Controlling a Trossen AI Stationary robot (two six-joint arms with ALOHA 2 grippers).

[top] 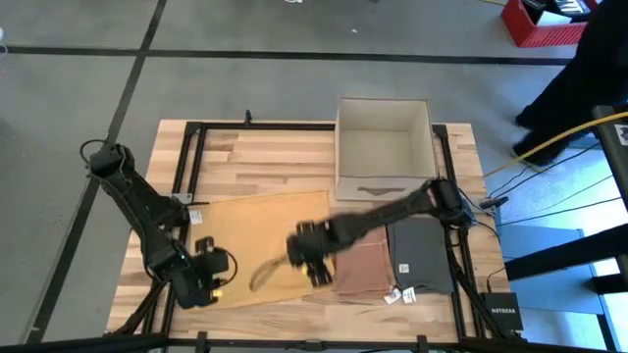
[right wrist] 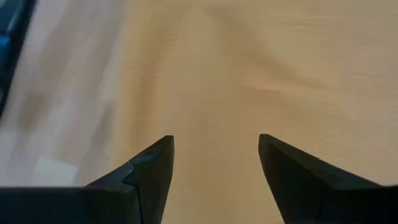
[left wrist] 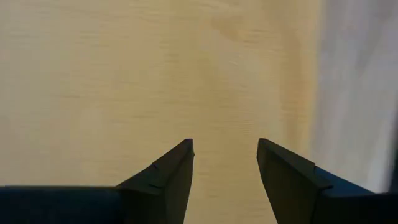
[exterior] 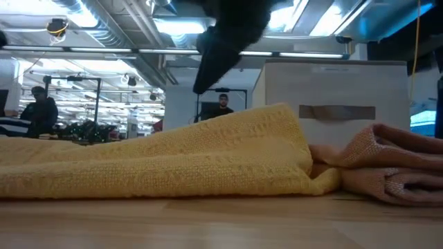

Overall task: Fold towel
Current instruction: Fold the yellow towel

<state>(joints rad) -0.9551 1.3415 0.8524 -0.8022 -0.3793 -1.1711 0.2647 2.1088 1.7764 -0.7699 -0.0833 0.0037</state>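
Observation:
The yellow towel (top: 257, 240) lies spread on the wooden table, its right edge humped up in a fold (exterior: 291, 149). My left gripper (top: 211, 277) hovers over the towel's near left corner, open, with only yellow cloth (left wrist: 155, 74) showing below the fingers. My right gripper (top: 310, 263) hovers over the towel's near right part, also open, with nothing between its fingers (right wrist: 216, 146).
A folded pink towel (top: 361, 267) and a folded grey towel (top: 422, 250) lie side by side right of the yellow one. An open cardboard box (top: 383, 147) stands at the far right. People stand in the room beyond the table (exterior: 40, 111).

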